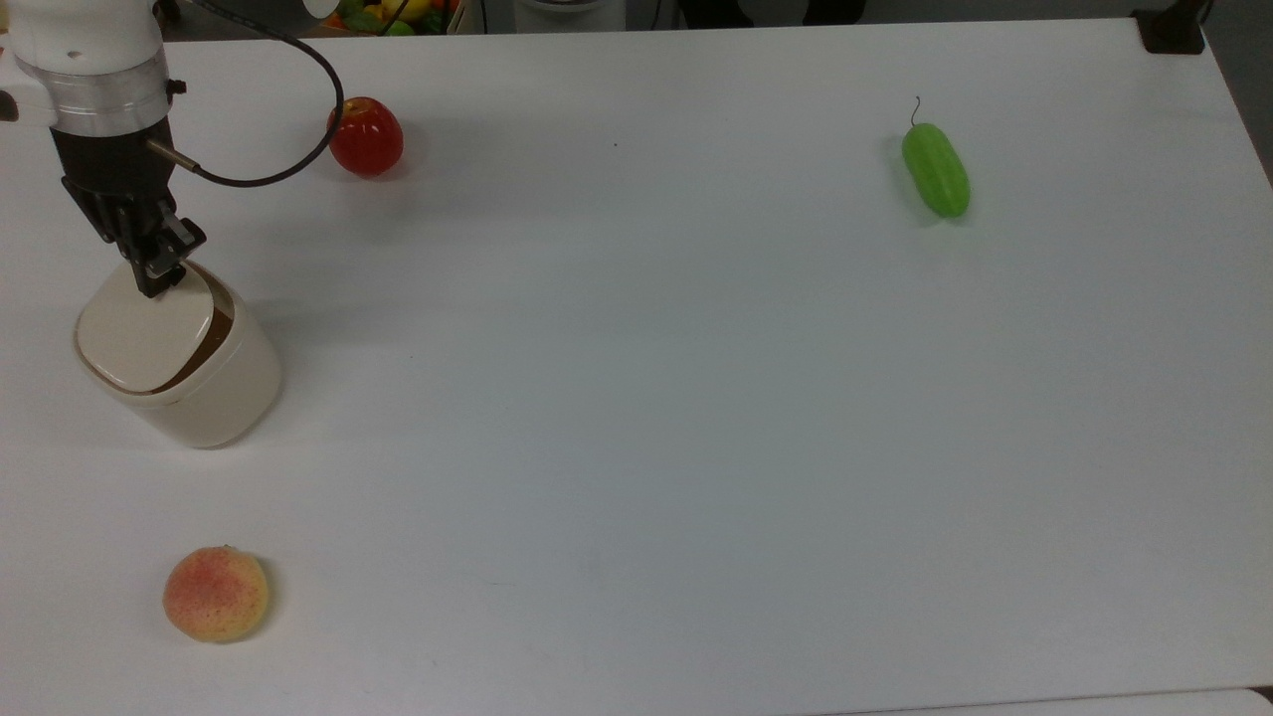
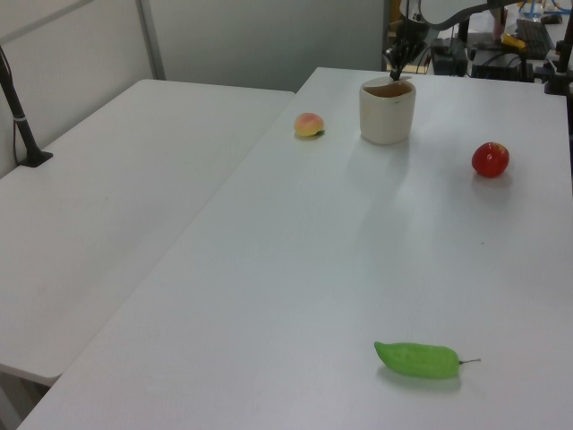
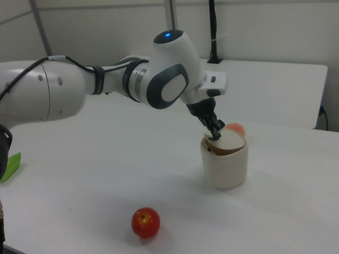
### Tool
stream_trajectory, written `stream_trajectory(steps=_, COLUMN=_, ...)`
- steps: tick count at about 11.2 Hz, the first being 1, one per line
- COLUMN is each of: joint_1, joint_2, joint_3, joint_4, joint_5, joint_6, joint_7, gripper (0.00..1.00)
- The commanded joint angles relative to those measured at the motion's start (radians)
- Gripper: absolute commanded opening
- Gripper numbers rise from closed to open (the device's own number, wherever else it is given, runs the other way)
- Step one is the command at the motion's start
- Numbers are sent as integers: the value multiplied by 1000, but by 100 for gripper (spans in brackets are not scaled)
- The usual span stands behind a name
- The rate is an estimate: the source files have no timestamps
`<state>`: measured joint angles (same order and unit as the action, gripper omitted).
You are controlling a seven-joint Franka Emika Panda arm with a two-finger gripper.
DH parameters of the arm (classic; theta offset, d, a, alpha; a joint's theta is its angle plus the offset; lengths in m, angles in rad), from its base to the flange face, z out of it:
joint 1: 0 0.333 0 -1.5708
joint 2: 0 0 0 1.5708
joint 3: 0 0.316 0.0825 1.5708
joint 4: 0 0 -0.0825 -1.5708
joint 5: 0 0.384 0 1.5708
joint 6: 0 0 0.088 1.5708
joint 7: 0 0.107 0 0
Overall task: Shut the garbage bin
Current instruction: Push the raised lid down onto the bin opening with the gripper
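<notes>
- Garbage bin: lid nearly down, dark gap along one edge.
- Gripper: fingertips resting on the lid's edge, narrowed together, gripping nothing.
- Red apple well apart.

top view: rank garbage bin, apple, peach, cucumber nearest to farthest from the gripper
1. garbage bin: directly under the gripper, which touches its lid.
2. apple: upper left, toward the top view's right of the gripper.
3. peach: bottom left.
4. cucumber: far right.

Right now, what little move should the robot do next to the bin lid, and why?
Probably push a bit further down: the gripper rests on the lid, which is nearly flat, but a dark gap is open along one edge of the garbage bin.
</notes>
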<state>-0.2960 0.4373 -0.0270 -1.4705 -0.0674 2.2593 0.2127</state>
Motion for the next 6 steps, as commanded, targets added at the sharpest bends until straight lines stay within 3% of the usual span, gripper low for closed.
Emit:
stream_trajectory(steps=1, joint_1=9, joint_2=-8, joint_3=-4, joint_4=-13, joint_5=0, joint_6=-38, joint_7=25, gripper=0)
stream_trajectory(steps=6, joint_1=9, joint_2=3, joint_3=-4, joint_4=-24, joint_5=0, joint_6=-44, joint_7=27, gripper=0)
